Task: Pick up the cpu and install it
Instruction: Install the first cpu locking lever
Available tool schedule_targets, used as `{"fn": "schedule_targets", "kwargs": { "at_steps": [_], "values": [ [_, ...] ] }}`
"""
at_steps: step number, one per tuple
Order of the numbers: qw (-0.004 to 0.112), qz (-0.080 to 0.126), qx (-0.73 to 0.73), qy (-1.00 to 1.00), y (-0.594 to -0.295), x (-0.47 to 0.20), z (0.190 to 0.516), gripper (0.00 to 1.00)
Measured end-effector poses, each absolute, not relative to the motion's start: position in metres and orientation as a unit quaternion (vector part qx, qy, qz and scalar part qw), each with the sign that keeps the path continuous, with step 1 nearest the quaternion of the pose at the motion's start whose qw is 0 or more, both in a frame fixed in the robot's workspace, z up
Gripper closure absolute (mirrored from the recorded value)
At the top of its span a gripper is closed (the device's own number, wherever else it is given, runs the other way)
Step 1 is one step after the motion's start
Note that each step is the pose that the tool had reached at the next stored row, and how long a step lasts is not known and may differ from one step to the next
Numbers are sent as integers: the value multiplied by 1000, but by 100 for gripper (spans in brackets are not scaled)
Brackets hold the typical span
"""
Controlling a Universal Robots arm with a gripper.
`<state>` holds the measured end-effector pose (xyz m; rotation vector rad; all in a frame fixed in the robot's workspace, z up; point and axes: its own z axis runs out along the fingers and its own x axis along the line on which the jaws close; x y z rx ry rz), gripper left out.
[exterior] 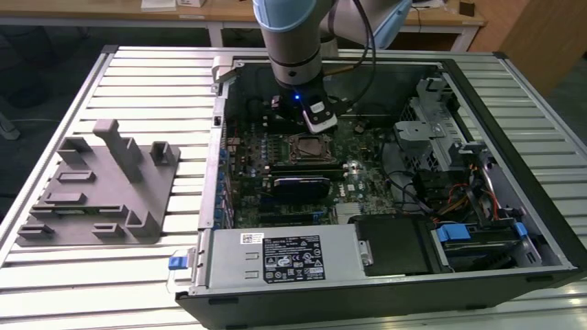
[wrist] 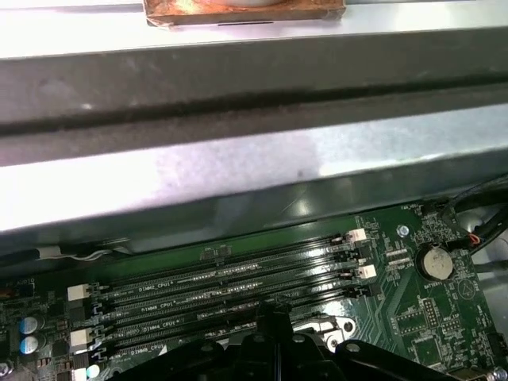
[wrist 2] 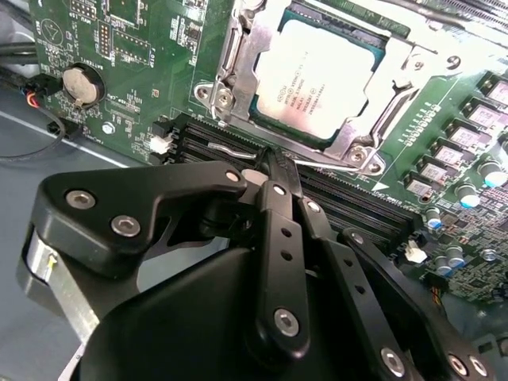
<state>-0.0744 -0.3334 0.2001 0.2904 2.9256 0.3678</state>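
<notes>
The cpu, a flat square chip with a shiny silver top, lies inside the socket frame on the green motherboard; in the exterior view the cpu sits mid-board. My gripper is shut with nothing between its black fingers. Its tips stand at the thin metal lever wire that runs along the socket's edge beside the memory slots; whether they touch it I cannot tell. In the exterior view the gripper hangs just behind the socket. In the first wrist view its tips hover over the memory slots.
The open computer case holds a drive cage, cables and a power supply. A grey moulded tray with upright posts stands on the slatted table at the exterior view's left. The case wall rises close behind the slots.
</notes>
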Motion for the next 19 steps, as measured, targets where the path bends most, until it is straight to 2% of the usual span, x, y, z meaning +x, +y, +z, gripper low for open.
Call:
{"fn": "schedule_targets", "kwargs": {
  "at_steps": [19],
  "values": [
    [89,124,97,984,-331,-74,199,89]
  ]
}}
